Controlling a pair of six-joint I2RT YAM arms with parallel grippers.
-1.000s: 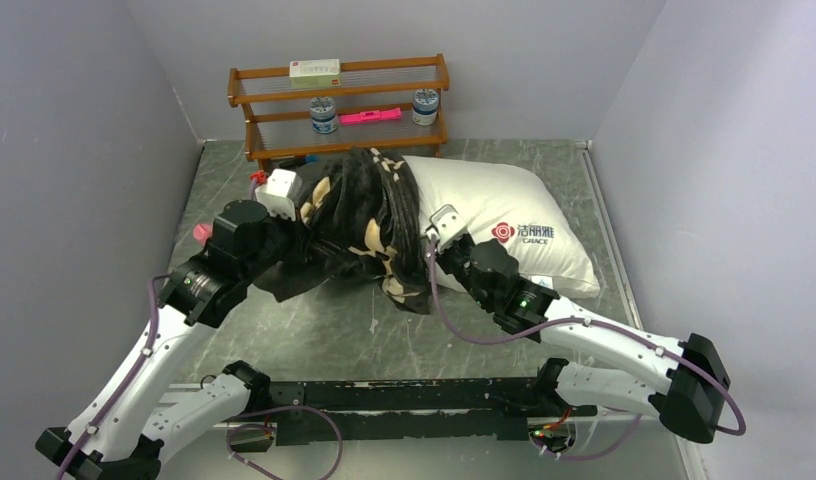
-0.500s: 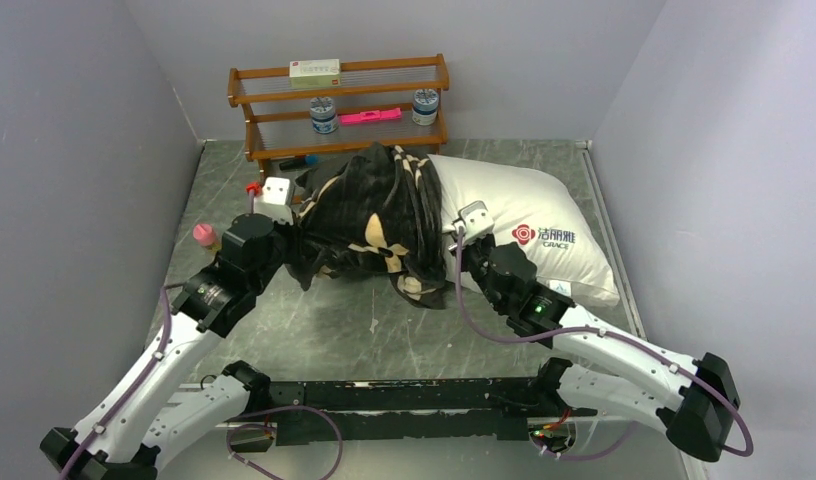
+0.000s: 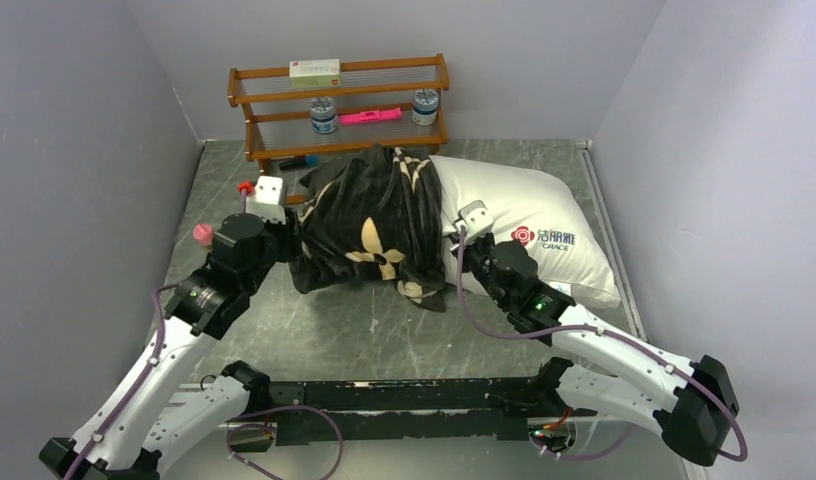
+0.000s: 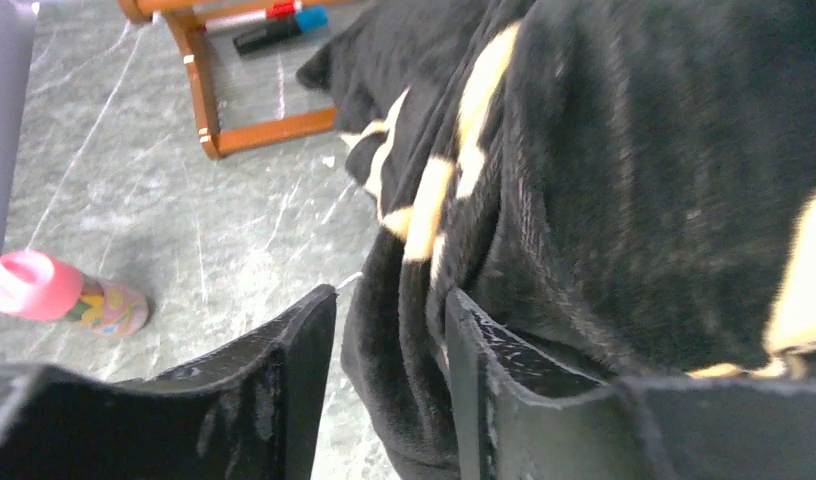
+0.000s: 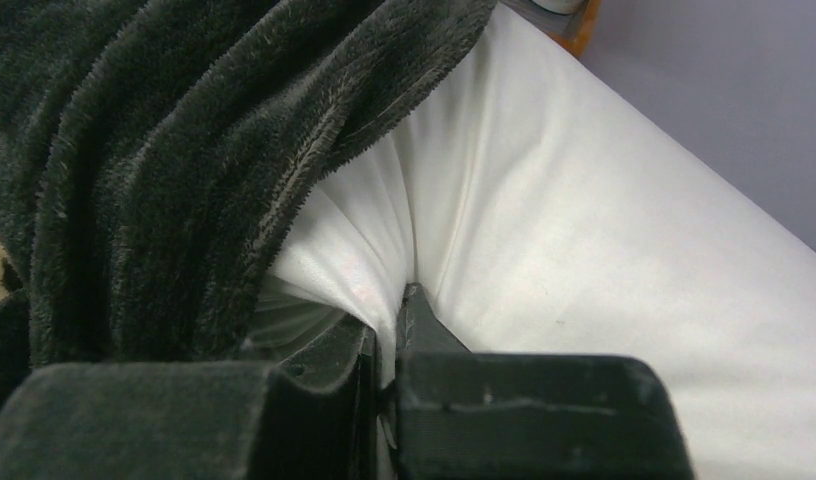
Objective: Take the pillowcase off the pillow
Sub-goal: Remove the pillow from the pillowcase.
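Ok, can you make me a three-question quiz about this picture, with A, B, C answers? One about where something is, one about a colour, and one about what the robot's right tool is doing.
1. Where is the pillowcase?
A) bunched over the left end of the pillow
B) covering the whole pillow
C) fully off the pillow

2. What colour is the pillow's round logo?
A) green
B) red
C) yellow

3. What is the right tool doing?
A) standing wide open
B) holding the pillowcase
C) shut on the pillow's white fabric

Answers:
1 A, the white right part with the logo lies bare.
2 B, it shows red on the white fabric.
3 C, the right wrist view shows it pinching a white fold.
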